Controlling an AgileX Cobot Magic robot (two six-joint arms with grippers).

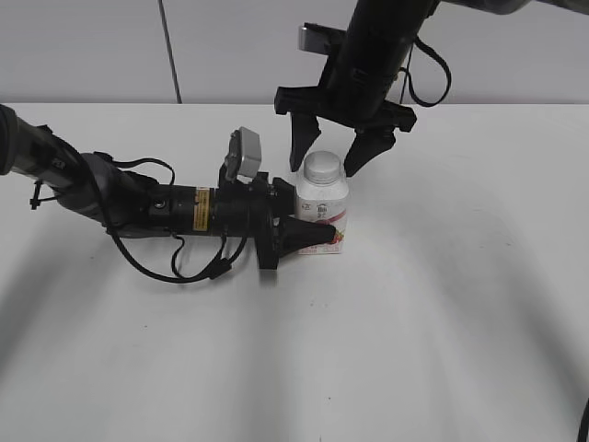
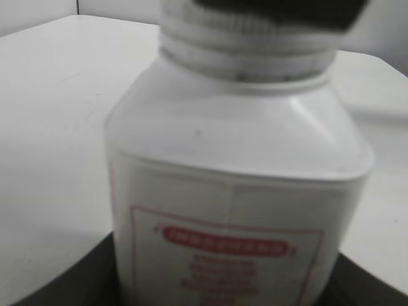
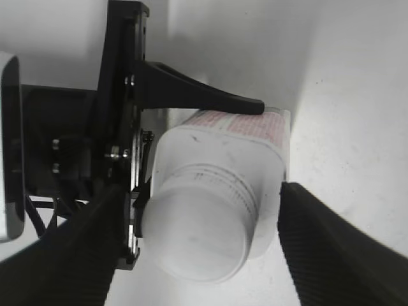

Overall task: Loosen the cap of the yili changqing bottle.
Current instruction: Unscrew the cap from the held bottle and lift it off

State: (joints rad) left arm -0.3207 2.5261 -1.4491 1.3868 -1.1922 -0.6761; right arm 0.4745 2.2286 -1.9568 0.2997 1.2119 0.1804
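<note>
The yili changqing bottle (image 1: 324,216) stands upright on the white table, white with a pink-red label. Its round white cap (image 1: 323,167) is on the neck. My left gripper (image 1: 308,230) reaches in from the left and is shut on the bottle's body. In the left wrist view the bottle (image 2: 236,191) fills the frame. My right gripper (image 1: 333,155) hangs open just above the cap, one finger on each side, apart from it. In the right wrist view the cap (image 3: 197,233) lies between the two open fingers (image 3: 194,255), with the bottle's shoulder (image 3: 255,150) behind it.
The white table (image 1: 442,304) stretches around the bottle. The left arm's black body and cables (image 1: 156,207) lie across the table's left half. A pale wall stands behind the table.
</note>
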